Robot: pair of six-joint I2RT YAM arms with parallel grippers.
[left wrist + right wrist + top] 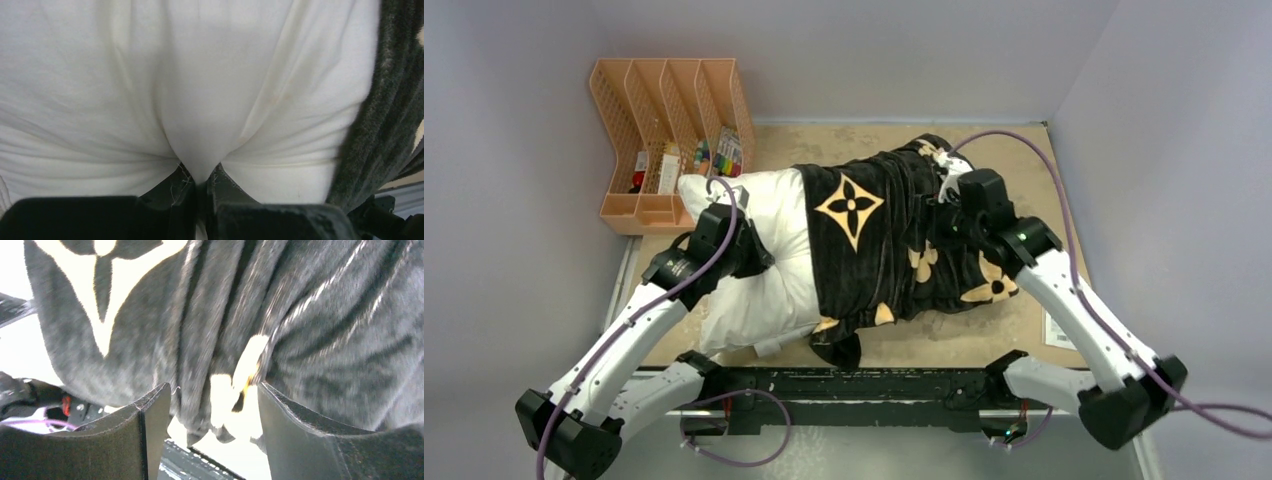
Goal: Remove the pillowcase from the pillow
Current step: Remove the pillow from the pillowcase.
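The white pillow point(759, 270) lies across the table, its left half bare. The black pillowcase point(894, 235) with tan flower and star motifs covers its right half, bunched in folds. My left gripper point(757, 255) sits on the bare pillow; in the left wrist view the left gripper point(200, 172) is shut on a pinched fold of the pillow point(200, 75), with the pillowcase point(385, 100) edge at the right. My right gripper point(948, 195) is at the pillowcase's middle. In the right wrist view the right gripper point(212, 400) is open, and loose pillowcase point(325, 330) folds hang between its fingers.
An orange file organizer point(669, 130) holding small items stands at the back left, close to the pillow's corner. Grey walls enclose the tan table point(1024, 330) on three sides. A paper label point(1056, 330) lies at the table's right edge.
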